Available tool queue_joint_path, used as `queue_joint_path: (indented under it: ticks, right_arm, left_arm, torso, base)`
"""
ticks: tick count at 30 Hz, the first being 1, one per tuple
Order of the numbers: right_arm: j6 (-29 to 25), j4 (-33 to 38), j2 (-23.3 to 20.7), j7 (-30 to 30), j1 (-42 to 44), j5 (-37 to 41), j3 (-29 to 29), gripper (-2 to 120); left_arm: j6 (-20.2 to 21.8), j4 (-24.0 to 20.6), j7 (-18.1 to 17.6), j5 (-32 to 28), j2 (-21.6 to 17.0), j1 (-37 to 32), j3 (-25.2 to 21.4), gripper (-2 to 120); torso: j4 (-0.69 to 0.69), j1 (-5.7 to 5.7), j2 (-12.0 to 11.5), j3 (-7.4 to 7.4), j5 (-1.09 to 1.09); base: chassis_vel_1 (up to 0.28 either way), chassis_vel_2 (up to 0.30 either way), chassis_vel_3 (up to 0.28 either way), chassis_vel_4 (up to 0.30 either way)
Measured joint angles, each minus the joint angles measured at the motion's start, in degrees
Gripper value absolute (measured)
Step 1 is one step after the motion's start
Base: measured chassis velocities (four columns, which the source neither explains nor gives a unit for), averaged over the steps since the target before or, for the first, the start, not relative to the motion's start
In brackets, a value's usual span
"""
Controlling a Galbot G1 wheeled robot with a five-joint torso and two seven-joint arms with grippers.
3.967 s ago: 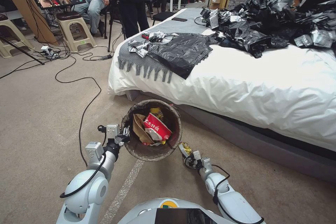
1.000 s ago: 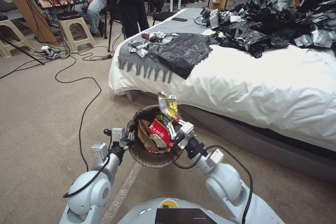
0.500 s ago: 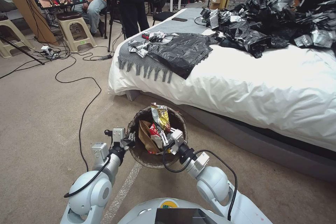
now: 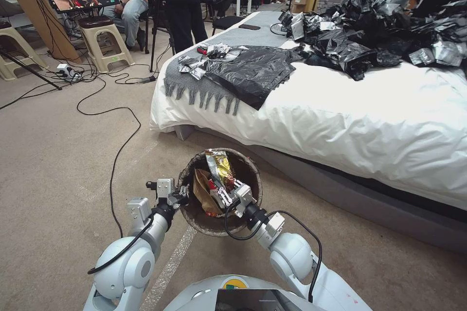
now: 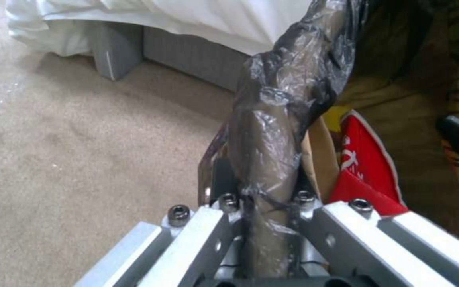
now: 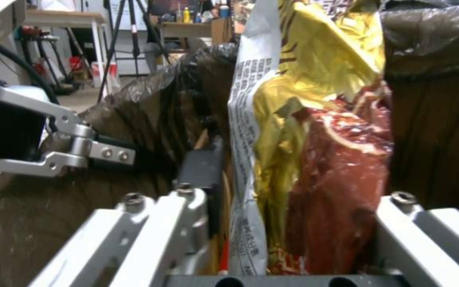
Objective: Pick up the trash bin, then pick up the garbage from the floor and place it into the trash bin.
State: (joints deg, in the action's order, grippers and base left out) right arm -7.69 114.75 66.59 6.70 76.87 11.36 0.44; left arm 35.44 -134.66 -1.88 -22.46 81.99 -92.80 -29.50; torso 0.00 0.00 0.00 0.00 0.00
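Right gripper (image 4: 227, 193) sits inside the mouth of the trash bin (image 4: 192, 214), its fingers pinching the lower end of a yellow snack wrapper (image 4: 218, 167) that stands up above the bin's contents. From the right wrist the wrapper (image 6: 314, 131) fills the gap between the two metal fingers, yellow and dark red, with a white printed strip along one edge, and the bin's dark bag lining rises on both sides.

Beside it, the left gripper (image 4: 181, 196) is clamped on the bin's near-left rim; the left wrist view shows the bag-covered rim (image 5: 272, 131) squeezed between its fingers, with a red carton (image 5: 365, 167) and a brown paper bag (image 5: 317, 159) just inside. In the head view the brown paper bag (image 4: 200, 188) leans against the bin's left inner wall.

Under the bin lies the beige floor (image 4: 58, 155), crossed by a pale tape strip (image 4: 170, 267) and a black cable (image 4: 116, 155). Just behind the bin stands a bed (image 4: 350, 121) with a white cover, and black plastic bags (image 4: 253, 73) lie heaped on it.
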Motion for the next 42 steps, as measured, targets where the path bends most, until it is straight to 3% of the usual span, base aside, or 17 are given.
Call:
queue_joint_path:
  ticks: [2, 8, 12, 15, 19, 26, 42]
  right_arm:
    - [-0.01, -0.17, 0.05, 0.06, 0.00, -0.04, -0.03, 34]
    - [-0.36, -1.53, 0.05, 0.59, -0.04, -0.33, -0.13, 62]
    - [-0.49, -1.55, -0.05, 0.85, 0.04, -0.35, -0.05, 71]
    - [-0.64, -1.50, -0.13, 1.10, 0.23, -0.37, 0.15, 88]
    - [-0.65, -1.35, -0.26, 1.14, 0.29, -0.37, 0.30, 99]
    - [-0.69, -0.99, -0.45, 1.18, 0.39, -0.45, 0.55, 100]
    - [-2.02, 8.25, 0.24, 0.99, 2.60, -3.25, 6.70, 100]
  left_arm:
    - [0.07, -0.03, -0.02, -0.05, 0.00, 0.00, 0.00, 0]
    - [1.28, -0.67, -0.62, -1.12, 0.00, -0.12, 0.05, 0]
    - [1.52, -0.87, -0.69, -1.24, -0.01, -0.15, 0.05, 0]
    - [1.82, -1.10, -0.85, -1.34, -0.05, -0.23, 0.12, 0]
    - [1.88, -1.26, -0.88, -1.42, -0.08, -0.27, 0.14, 0]
    - [2.01, -1.31, -1.04, -1.63, -0.07, -0.22, 0.21, 0]
    - [2.62, -0.62, -1.71, -2.51, 0.01, 0.08, -0.30, 0]
  torso:
    - [0.00, 0.00, 0.00, 0.00, 0.00]
    - [0.00, 0.00, 0.00, 0.00, 0.00]
    - [0.00, 0.00, 0.00, 0.00, 0.00]
    - [0.00, 0.00, 0.00, 0.00, 0.00]
    - [0.00, 0.00, 0.00, 0.00, 0.00]
    - [0.00, 0.00, 0.00, 0.00, 0.00]
    - [0.00, 0.00, 0.00, 0.00, 0.00]
  base:
    - [0.000, 0.000, 0.000, 0.000]
    - [0.000, 0.000, 0.000, 0.000]
    - [0.000, 0.000, 0.000, 0.000]
    - [0.000, 0.000, 0.000, 0.000]
    - [0.000, 0.000, 0.000, 0.000]
    - [0.000, 0.000, 0.000, 0.000]
    - [0.000, 0.000, 0.000, 0.000]
